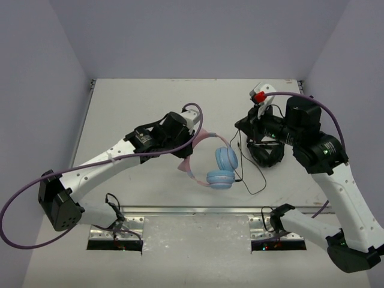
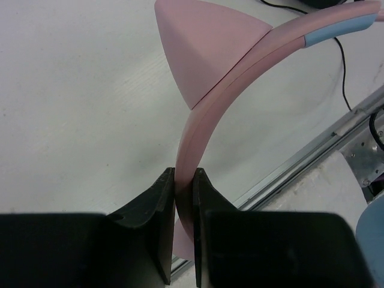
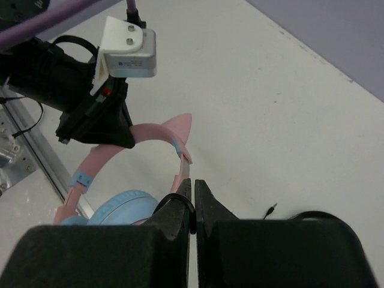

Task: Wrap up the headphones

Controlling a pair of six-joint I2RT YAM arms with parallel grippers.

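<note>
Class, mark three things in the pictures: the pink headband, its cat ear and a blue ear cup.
pink headband [image 2: 201,129]: left wrist view, middle of its curve.
cat ear [image 2: 204,54]: left wrist view, centre of its face.
blue ear cup [image 1: 226,158]: top external view, middle of the upper cup.

walls [image 1: 198,36]: plain lavender, three sides | table [image 1: 138,102]: white, matte | light: even, soft shadows
</note>
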